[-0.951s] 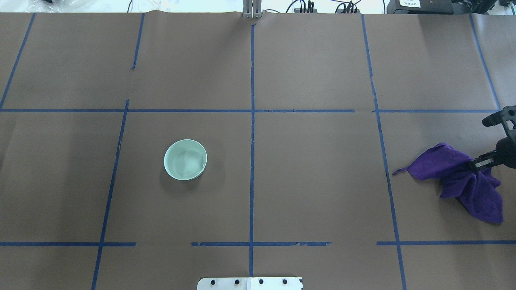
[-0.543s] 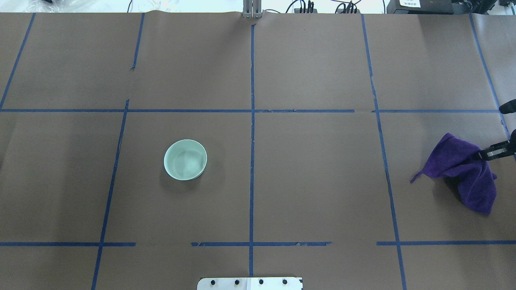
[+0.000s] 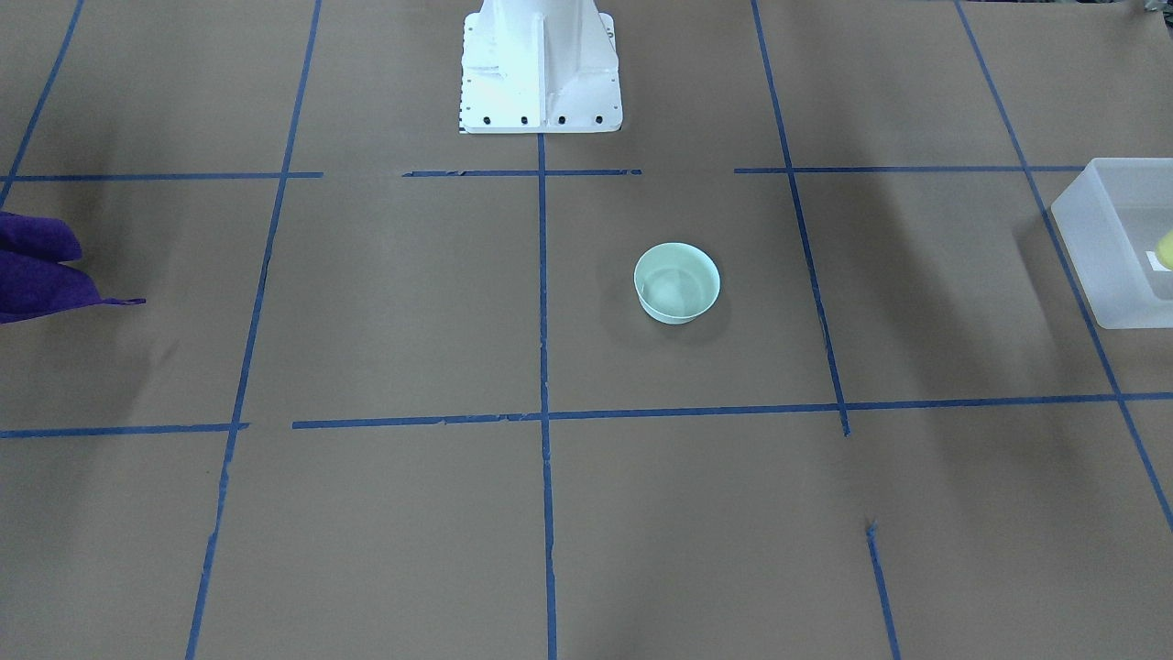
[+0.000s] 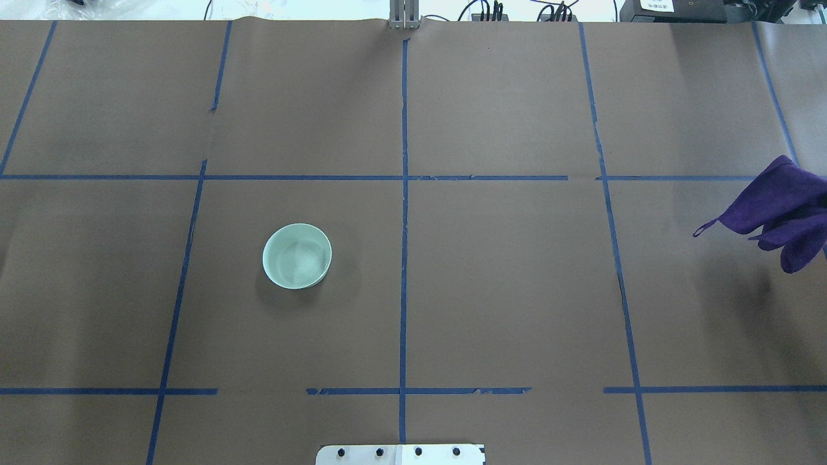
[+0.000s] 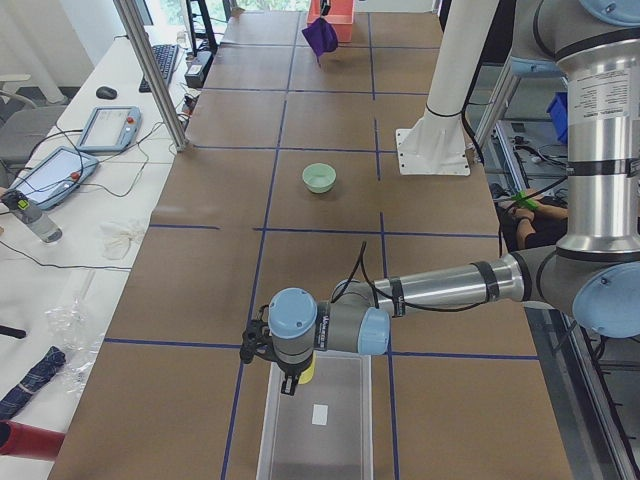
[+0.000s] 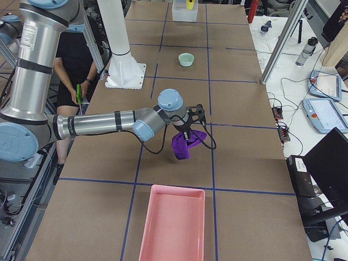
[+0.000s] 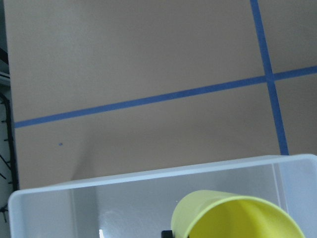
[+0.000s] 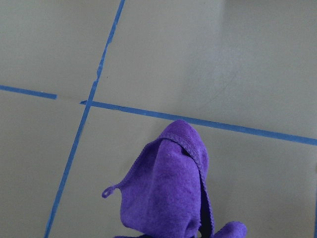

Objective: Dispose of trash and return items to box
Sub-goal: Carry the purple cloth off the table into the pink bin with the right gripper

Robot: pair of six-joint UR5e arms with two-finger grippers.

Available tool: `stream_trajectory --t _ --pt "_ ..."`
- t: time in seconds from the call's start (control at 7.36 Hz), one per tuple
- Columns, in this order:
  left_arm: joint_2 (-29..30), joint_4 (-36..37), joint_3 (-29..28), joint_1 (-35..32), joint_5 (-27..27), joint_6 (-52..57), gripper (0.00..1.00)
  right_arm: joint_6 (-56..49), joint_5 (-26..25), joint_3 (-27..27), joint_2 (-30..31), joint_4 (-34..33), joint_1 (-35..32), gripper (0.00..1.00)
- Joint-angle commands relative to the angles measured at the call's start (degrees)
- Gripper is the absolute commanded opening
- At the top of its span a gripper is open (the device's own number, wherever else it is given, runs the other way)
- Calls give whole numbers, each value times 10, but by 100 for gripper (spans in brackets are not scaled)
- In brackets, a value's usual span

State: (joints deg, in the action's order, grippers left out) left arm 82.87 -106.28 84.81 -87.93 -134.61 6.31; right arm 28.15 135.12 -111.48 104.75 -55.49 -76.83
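The mint-green bowl [image 4: 297, 256] stands upright and empty on the table left of centre; it also shows in the front view [image 3: 676, 282]. My left gripper [image 5: 294, 376] holds the yellow cup [image 7: 233, 218] over the near end of the translucent box [image 5: 318, 440], whose wall shows in the left wrist view [image 7: 138, 191]. My right gripper [image 6: 188, 130] is shut on a purple cloth [image 4: 778, 210] that hangs clear of the table at the right edge. The cloth also shows in the right wrist view [image 8: 168, 193].
A pink tray [image 6: 173, 228] lies on the table beyond the right arm's end. The white robot base [image 3: 539, 64] stands at the table's near middle edge. Blue tape lines cross the brown paper cover.
My right gripper has lifted the purple cloth off the table and carried it right and farther away, to the edge of the overhead view. The bowl has not moved.
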Motion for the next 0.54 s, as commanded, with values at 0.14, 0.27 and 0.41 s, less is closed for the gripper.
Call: stream_trajectory --t 0.14,0.27,0.41 --pt "-5 -58 -51 21 -23 2 0 0 2 -15 8 0 -63 0" --pt "-5 -85 -68 26 -23 0 0 0 3 -15 8 0 -72 0" --pt "-5 -86 -68 27 -23 1 0 0 3 -21 13 0 -78 0"
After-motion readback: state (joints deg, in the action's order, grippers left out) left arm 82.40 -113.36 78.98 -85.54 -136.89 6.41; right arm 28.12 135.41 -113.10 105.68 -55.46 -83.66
